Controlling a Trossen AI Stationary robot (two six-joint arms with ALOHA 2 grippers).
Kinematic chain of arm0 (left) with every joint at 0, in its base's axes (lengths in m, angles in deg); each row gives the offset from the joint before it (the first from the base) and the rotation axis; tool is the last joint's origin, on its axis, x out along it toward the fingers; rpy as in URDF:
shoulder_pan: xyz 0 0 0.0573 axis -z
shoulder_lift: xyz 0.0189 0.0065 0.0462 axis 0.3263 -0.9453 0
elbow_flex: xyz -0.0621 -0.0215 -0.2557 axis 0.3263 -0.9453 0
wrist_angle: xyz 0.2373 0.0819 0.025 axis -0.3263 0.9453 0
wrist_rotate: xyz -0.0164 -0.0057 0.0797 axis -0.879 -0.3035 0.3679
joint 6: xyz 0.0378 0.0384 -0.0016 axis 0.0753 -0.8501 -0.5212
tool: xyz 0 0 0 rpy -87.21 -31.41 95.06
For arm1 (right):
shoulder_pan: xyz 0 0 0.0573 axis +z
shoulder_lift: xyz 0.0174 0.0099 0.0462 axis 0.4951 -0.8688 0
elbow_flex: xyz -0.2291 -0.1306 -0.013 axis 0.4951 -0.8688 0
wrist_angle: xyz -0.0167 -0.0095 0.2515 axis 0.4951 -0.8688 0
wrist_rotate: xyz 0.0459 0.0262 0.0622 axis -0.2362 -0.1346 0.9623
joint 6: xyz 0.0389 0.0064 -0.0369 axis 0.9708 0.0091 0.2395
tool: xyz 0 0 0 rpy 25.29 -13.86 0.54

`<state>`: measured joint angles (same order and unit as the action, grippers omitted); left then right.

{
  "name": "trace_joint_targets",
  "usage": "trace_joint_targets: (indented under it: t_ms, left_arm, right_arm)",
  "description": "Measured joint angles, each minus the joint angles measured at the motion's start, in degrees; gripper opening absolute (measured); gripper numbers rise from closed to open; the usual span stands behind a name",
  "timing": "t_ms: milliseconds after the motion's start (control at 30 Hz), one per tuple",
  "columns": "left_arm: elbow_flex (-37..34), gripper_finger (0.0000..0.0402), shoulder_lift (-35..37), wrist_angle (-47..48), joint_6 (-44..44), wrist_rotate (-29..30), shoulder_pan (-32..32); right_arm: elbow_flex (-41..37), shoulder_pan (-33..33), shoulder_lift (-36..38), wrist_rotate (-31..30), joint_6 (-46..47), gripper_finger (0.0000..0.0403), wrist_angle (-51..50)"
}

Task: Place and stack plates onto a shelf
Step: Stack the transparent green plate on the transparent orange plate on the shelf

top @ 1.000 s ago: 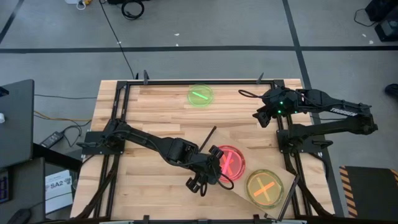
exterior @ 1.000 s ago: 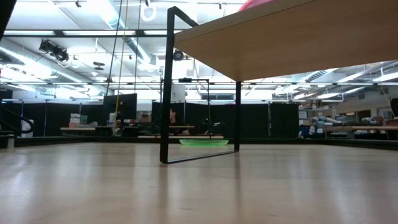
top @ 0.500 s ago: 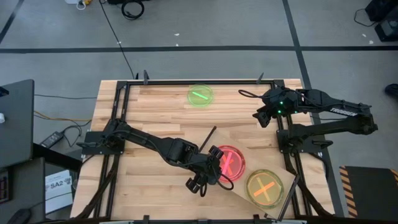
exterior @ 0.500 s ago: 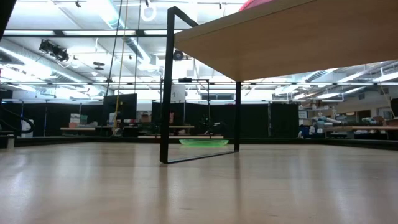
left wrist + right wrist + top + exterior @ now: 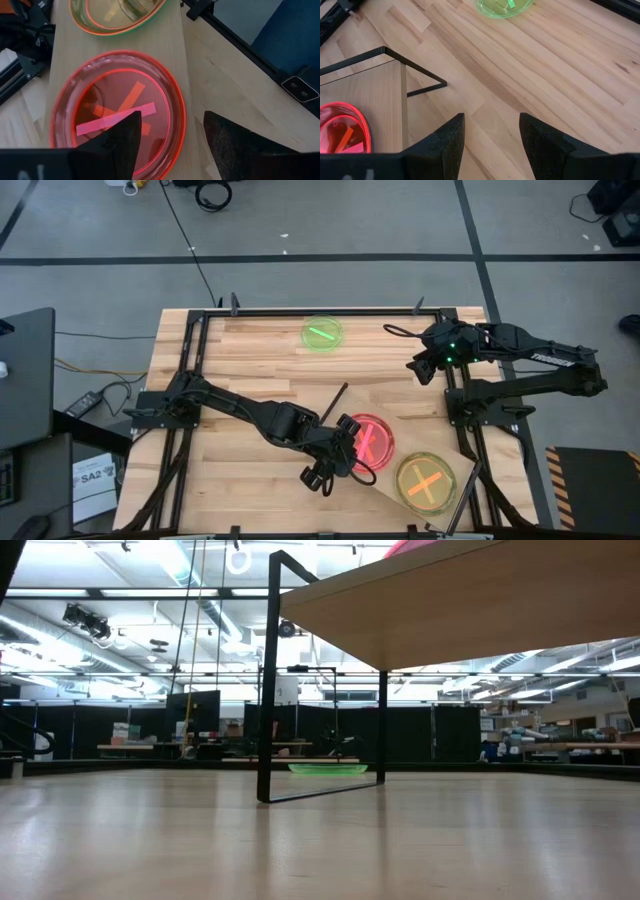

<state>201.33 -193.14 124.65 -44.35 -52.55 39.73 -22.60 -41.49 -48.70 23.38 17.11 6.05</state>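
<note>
Dark and spread apart, my left gripper (image 5: 170, 137) hovers empty over the pink plate stack (image 5: 371, 439) on the shelf (image 5: 392, 498). At its 4 o'clock sits the orange stack (image 5: 426, 483). My right gripper (image 5: 420, 370) waits open at 2 o'clock; a green plate (image 5: 322, 333) lies on the tabletop (image 5: 250, 360) at 12.

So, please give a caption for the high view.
Left gripper open beside pink plate stack on shelf; green plate awaits.
</note>
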Motion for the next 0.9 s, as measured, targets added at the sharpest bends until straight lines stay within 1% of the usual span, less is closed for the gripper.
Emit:
trace_joint_targets:
  t_ms: [133,267,433,667,767,900]
  left_arm:
    - [0.3,0.0222,0.0,0.0,-0.4,0.0,0.0]
    - [2.5,0.0222,0.1,1.9,-0.6,0.0,0.0]
    - [8.0,0.0222,0.2,6.0,-1.9,0.1,0.0]
    - [17.4,0.0222,0.2,14.9,-2.3,6.5,-1.1]
    - [15.8,0.0222,2.6,16.8,-3.1,9.4,-2.1]
    - [15.8,0.0222,5.2,21.2,-3.0,13.0,-4.1]
  right_arm:
    - [0.0,0.0,0.0,0.0,0.0,0.0194,0.0]
    - [0.0,0.0,0.0,0.0,0.0,0.0194,0.0]
    - [0.0,0.0,0.0,0.0,0.0,0.0194,0.0]
    - [0.0,0.0,0.0,0.0,0.1,0.0194,0.0]
    - [0.0,0.0,0.0,0.0,0.1,0.0194,0.0]
    - [0.0,0.0,0.0,0.0,0.1,0.0194,0.0]
